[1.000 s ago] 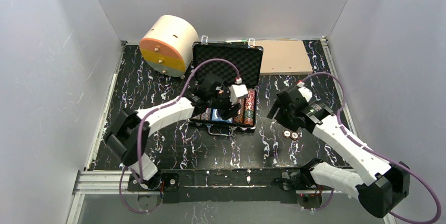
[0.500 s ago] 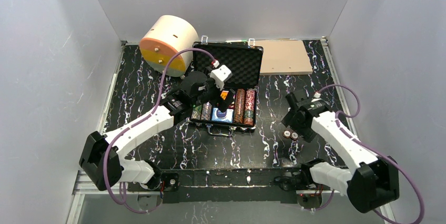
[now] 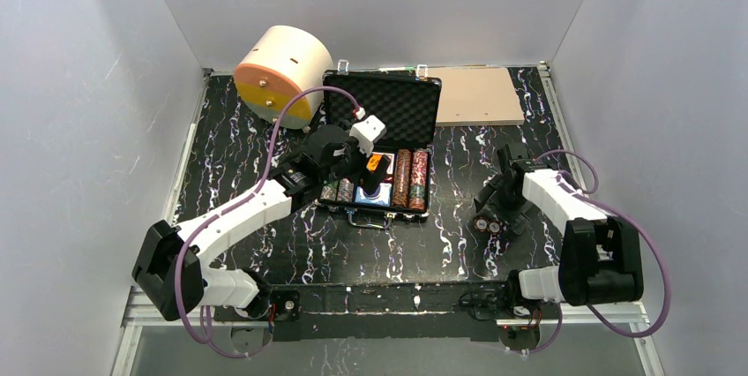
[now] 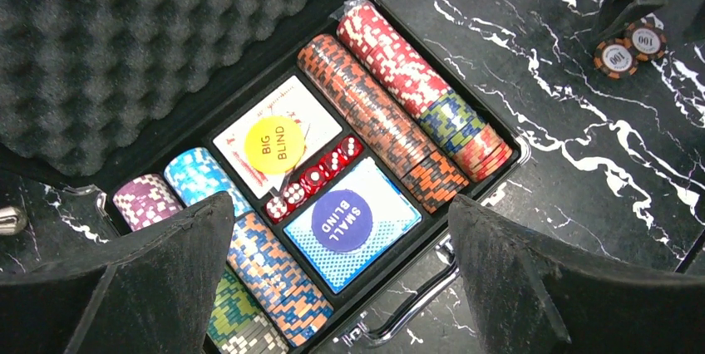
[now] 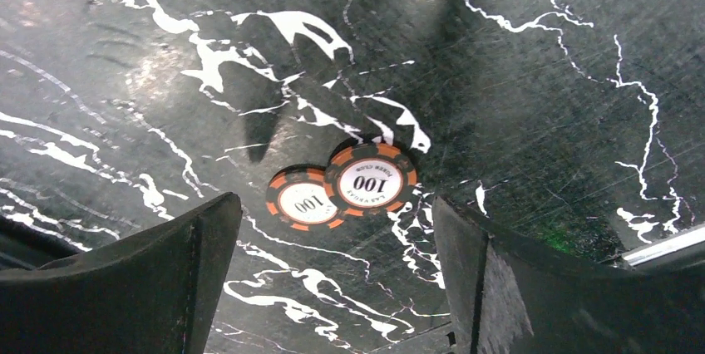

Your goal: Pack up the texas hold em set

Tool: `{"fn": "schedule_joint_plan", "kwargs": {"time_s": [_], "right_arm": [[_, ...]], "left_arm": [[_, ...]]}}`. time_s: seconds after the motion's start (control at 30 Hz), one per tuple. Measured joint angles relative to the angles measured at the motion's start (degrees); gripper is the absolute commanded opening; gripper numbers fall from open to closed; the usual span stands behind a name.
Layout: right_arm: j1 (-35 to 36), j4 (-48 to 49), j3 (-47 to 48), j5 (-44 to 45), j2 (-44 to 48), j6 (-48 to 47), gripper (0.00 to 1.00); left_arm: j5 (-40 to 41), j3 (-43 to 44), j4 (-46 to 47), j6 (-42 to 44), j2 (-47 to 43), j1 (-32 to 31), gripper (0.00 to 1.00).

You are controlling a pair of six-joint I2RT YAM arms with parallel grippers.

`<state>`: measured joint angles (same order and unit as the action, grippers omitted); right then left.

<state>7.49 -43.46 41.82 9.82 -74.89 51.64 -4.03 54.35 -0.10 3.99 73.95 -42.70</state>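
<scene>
Orange-striped chips [image 5: 370, 179] are lying centre-frame; right gripper [image 5: 334, 199] is down near the table, jaws apart, likely needing to pinch.

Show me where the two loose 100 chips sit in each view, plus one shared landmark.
Top external: the loose chips lie right of the briefcase, lower right of centre.
Left wrist: chips in the top right corner.
Right wrist: chips at centre, touching each other.
Shared landmark: the white-veined black tabletop beneath them.

Glossy black marble-patterned table [image 3: 238, 142], veined white. Two loose round poker chips [image 5: 370, 179]: black, orange-striped rims, white centres. Round yellow button [image 4: 272, 145]; round purple button [image 4: 347, 219]; white-pipped red dice [image 4: 314, 178].
</scene>
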Motion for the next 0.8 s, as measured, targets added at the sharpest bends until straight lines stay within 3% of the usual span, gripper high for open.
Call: {"fn": "schedule_joint_plan", "kwargs": {"time_s": [0.17, 0.43, 0.8], "right_arm": [[-0.39, -0.07, 0.00, 0.33, -1.95, 0.24, 0.99], [-0.39, 4.13, -0.57, -2.38, -1.66, -2.67, 0.98], [-0.63, 4.28, -0.46, -4.26, -2.89, -5.38, 0.83]], "left_arm": [[0.00, -0.76, -0.35, 0.04, 0.00, 0.00, 0.98], [0.00, -1.14, -0.37, 0.28, -0.20, 0.00, 0.98], [0.00, -1.18, -0.37, 0.50, -0.33, 0.00, 0.98]]}}
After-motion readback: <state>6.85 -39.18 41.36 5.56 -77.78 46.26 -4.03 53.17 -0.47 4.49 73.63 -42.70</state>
